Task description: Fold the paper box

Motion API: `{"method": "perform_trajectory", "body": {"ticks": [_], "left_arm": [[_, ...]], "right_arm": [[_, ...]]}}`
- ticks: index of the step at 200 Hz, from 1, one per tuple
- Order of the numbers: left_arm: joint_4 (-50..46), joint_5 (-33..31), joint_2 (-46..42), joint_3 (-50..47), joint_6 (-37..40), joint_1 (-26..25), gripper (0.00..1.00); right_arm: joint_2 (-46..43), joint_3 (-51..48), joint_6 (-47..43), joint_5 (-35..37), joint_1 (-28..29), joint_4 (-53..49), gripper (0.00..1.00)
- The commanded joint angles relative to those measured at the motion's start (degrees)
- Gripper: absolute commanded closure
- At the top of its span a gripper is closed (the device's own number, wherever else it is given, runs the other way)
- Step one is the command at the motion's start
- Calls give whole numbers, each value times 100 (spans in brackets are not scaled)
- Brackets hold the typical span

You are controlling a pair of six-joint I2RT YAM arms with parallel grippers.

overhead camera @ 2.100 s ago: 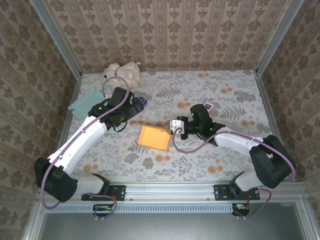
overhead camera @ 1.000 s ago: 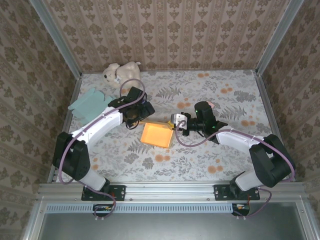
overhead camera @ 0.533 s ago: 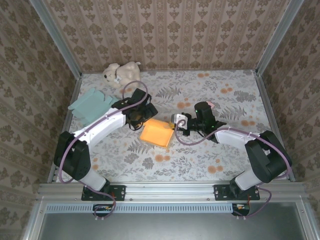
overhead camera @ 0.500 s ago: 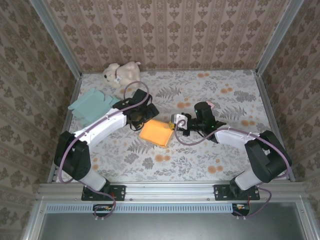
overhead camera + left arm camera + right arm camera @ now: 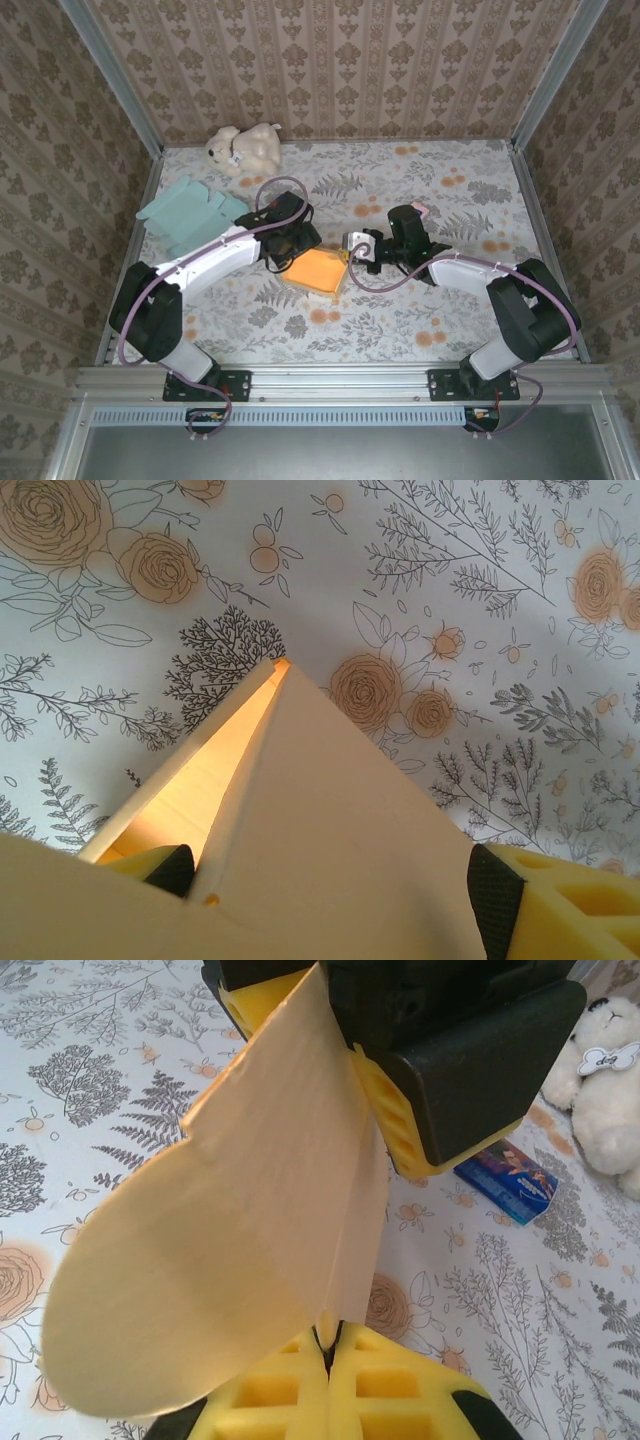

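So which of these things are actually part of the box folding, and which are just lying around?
In use: orange paper box; right arm's jaws pinching its flap; left arm's jaws straddling it.
Lying about: plush toy; teal paper piece; blue packet; small pink item.

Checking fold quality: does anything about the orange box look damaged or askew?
No tears show. The paper box sits askew, half-formed: its rounded flap sticks up, pinched in the right gripper, while the left gripper straddles a leaning panel.
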Motion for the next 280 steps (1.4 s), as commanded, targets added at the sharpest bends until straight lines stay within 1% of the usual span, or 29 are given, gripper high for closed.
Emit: {"method": "perform_trajectory", "body": {"ticks": [1, 13, 30, 61, 85, 97, 122, 140, 151, 168, 176, 188, 201, 211, 226, 246, 265, 280], "left_arm": [[-77, -247, -83, -234, -80, -79, 26], [-67, -298, -109, -329, -89, -104, 26], [-84, -445, -135, -456, -116, -135, 26], [-84, -565, -114, -650, -179, -144, 26], [-84, -548, -117, -714, -216, -146, 26], [-105, -580, -163, -714, -212, -167, 26], [-230, -737, -225, -674, -186, -209, 24], [-265, -791, -270, -691, -207, -233, 21], [-246, -786, -286, -710, -221, -245, 21], [-225, -779, -303, -713, -195, -296, 20], [-221, -801, -302, -724, -188, -319, 20], [-191, -860, -315, -758, -190, -364, 20], [-133, -932, -343, -828, -189, -403, 20], [-86, -975, -364, -873, -187, -437, 20], [-77, -994, -388, -927, -165, -486, 20], [-92, -1011, -494, -1031, -133, -519, 20], [-25, -1081, -682, -1152, -141, -577, 20], [22, -1187, -812, -1228, -172, -662, 20]], "right_arm": [[-41, 38, -154, -4, 31, -219, 89], [-81, 34, -154, 32, 31, -270, 83], [-95, 51, -159, 140, 31, -327, 81], [-76, 132, -349, 151, 31, -666, 72], [-62, 257, -508, 233, 18, -1056, 71], [-90, 258, -503, 327, -16, -1071, 71], [-118, 289, 101, 514, -57, -761, 71], [-228, 453, 854, 585, -39, -699, 66], [-339, 539, 1696, 688, -6, -610, 61], [-460, 834, 3084, 971, 39, -886, 60], [-501, 985, 3744, 1245, 48, -1133, 60], [-595, 1098, 4655, 1957, 48, -1471, 62], [-778, 997, 5599, 2845, 53, -1672, 62], [-1124, 784, 6230, 3280, 70, -1743, 62], [-1652, 352, 6853, 3571, 217, -1651, 61], [-2263, -86, 7356, 4012, 560, -1685, 60], [-2598, -416, 7877, 4157, 793, -1713, 59], [-2742, -668, 8220, 4226, 999, -1523, 59]]}}
